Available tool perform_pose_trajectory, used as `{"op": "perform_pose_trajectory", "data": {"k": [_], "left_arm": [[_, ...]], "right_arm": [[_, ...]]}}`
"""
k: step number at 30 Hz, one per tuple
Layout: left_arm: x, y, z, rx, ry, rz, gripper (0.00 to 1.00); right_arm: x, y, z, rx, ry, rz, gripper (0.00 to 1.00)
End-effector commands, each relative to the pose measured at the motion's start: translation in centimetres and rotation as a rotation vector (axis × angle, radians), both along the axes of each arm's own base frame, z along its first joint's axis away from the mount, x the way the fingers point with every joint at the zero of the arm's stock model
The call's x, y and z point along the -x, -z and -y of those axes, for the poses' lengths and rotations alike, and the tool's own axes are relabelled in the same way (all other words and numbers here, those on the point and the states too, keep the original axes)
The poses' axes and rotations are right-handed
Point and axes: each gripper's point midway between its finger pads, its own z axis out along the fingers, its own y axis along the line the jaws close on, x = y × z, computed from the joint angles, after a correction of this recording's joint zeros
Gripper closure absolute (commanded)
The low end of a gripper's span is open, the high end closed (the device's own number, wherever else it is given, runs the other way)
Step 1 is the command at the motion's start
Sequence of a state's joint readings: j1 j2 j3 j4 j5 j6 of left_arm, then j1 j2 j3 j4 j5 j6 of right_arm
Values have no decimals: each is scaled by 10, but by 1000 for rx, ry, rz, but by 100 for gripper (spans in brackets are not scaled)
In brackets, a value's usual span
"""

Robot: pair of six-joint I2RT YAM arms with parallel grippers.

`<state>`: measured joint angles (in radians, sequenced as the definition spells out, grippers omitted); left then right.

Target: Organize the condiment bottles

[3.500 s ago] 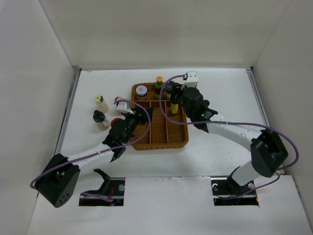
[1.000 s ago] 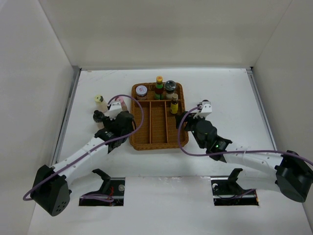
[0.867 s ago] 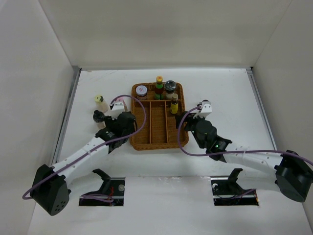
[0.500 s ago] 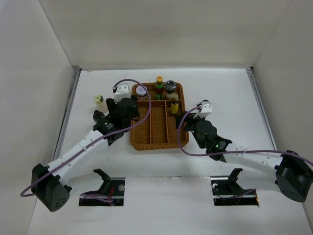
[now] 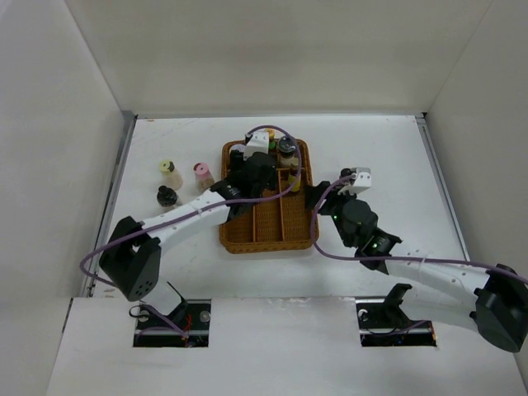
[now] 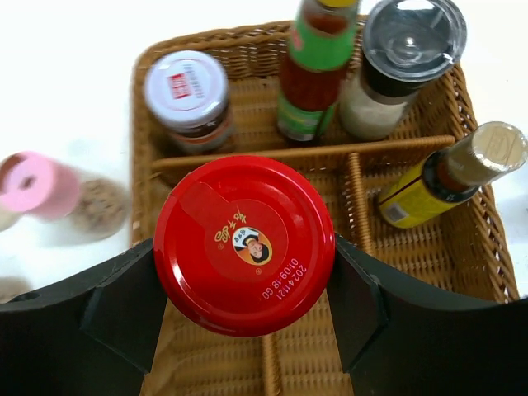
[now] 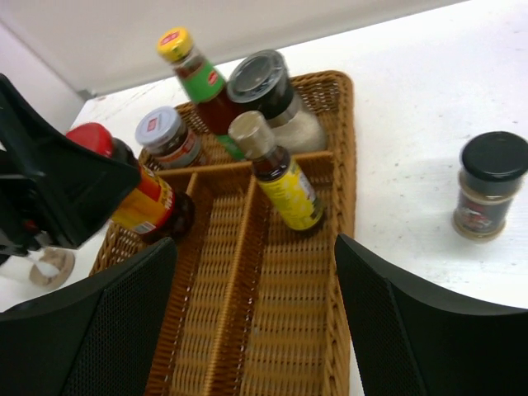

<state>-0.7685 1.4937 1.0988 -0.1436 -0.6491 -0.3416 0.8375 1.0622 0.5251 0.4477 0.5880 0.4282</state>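
My left gripper (image 5: 247, 176) (image 6: 243, 276) is shut on a red-capped jar (image 6: 244, 243) (image 7: 136, 196) and holds it tilted above the left side of the brown wicker tray (image 5: 268, 245). In the tray's back row stand a white-capped jar (image 6: 186, 91), a yellow-capped red-and-green bottle (image 7: 194, 66) and a grey-capped shaker (image 6: 404, 49). A tan-capped yellow bottle (image 6: 450, 177) stands in the right column. My right gripper (image 5: 318, 196) (image 7: 256, 322) is open and empty over the tray's front right. A black-capped jar (image 7: 487, 186) stands on the table to the right of the tray.
Left of the tray, a cream-capped bottle (image 5: 168, 174), a pink-capped bottle (image 5: 200, 174) and a small black-capped bottle (image 5: 167, 197) stand on the white table. White walls enclose the table on three sides. The tray's left and middle front columns hold nothing.
My left arm has swung right from beside the tray to above it, carrying the red-capped jar. The pink-capped bottle now shows. The right arm has moved to the right.
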Motion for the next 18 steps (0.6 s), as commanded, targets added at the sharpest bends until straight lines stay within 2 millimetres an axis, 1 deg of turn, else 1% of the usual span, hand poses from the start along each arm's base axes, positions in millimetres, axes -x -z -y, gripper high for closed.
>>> {"op": "perform_pose_trajectory", "data": {"k": [1, 5, 8, 13, 15, 18], "left_arm": [[-30, -83, 31, 193, 20, 222, 59], [-41, -70, 48, 184, 51, 213, 59], [-50, -51, 50, 173, 40, 190, 59], [-55, -37, 59, 175, 60, 174, 59], [-59, -24, 58, 164, 51, 154, 59], [-59, 0, 59, 158, 50, 127, 58]], "right_arm": [[-4, -7, 12, -55, 43, 4, 19], [-7, -5, 19, -77, 63, -1, 19], [-6, -6, 19, -86, 55, 0, 19], [-7, -6, 22, -87, 64, 2, 19], [-8, -5, 25, -89, 72, 1, 19], [-8, -7, 28, -94, 80, 6, 19]]}}
